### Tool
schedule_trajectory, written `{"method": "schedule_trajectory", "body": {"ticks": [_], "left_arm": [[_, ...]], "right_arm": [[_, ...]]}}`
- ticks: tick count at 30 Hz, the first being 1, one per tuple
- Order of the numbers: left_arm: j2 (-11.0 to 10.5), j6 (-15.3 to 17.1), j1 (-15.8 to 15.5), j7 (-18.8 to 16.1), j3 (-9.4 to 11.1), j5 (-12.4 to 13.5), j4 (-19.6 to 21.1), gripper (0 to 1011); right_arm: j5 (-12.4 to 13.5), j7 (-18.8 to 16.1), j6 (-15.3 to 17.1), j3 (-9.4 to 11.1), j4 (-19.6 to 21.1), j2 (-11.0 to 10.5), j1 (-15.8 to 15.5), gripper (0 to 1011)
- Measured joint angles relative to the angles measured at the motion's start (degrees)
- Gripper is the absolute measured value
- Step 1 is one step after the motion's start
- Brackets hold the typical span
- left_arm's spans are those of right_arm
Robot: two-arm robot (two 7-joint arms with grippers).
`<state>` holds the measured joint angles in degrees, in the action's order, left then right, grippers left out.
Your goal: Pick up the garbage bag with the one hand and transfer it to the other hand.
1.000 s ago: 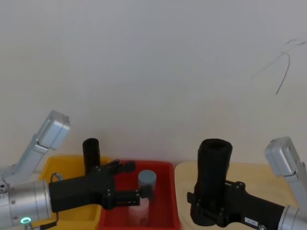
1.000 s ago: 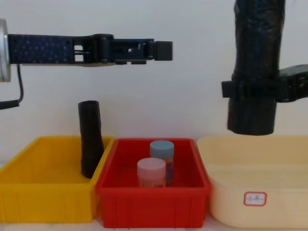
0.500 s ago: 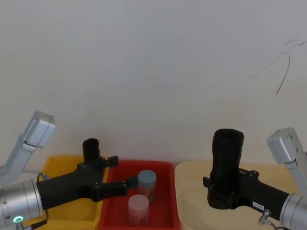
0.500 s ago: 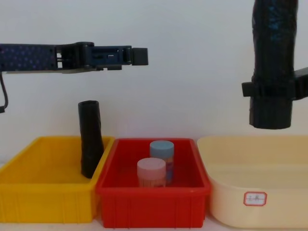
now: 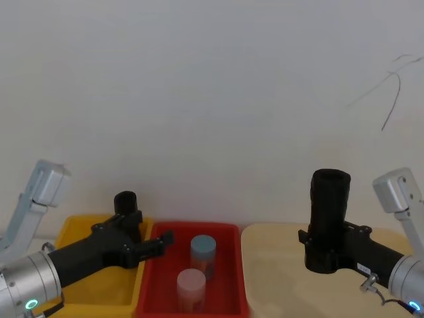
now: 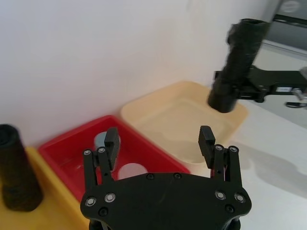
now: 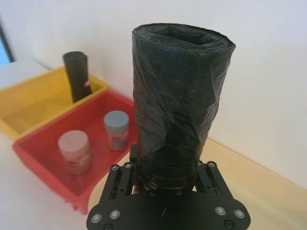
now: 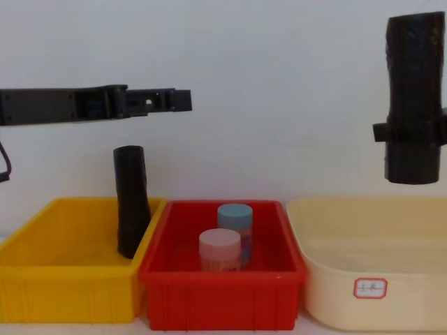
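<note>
The garbage bag is a thick, wrinkled black roll held upright in the air over the cream bin. My right gripper, on the blue-ringed arm, is shut around its lower part. My left gripper, on the green-ringed arm, is open and holds nothing. It hovers over the border between the yellow bin and the red bin, well apart from the bag.
A slimmer black roll stands in the yellow bin's right corner. In the red bin are a blue-lidded jar and a pink-lidded jar. A white wall rises close behind the three bins.
My right gripper has carried the garbage bag to the right, over the cream bin. My left gripper has drawn back to the left, open and empty, widening the gap between them.
</note>
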<state>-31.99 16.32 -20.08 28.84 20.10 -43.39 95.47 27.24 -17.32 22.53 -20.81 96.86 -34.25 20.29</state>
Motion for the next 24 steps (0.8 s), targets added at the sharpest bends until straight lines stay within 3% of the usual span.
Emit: {"method": "schedule_trajectory", "body": {"ticks": [14, 24], "left_arm": [[3.9, -2.5, 1.1, -11.1, -0.3, 3.6, -2.9, 1002], [7.6, -4.6, 1.1, -19.1, -0.5, 7.0, -6.6, 1002]], "right_arm": [[-1.1, 0.4, -0.3, 0.0, -4.7, 1.6, 1.7, 519], [-1.4, 0.0, -0.7, -0.1, -6.4, 2.1, 2.4, 816]]}}
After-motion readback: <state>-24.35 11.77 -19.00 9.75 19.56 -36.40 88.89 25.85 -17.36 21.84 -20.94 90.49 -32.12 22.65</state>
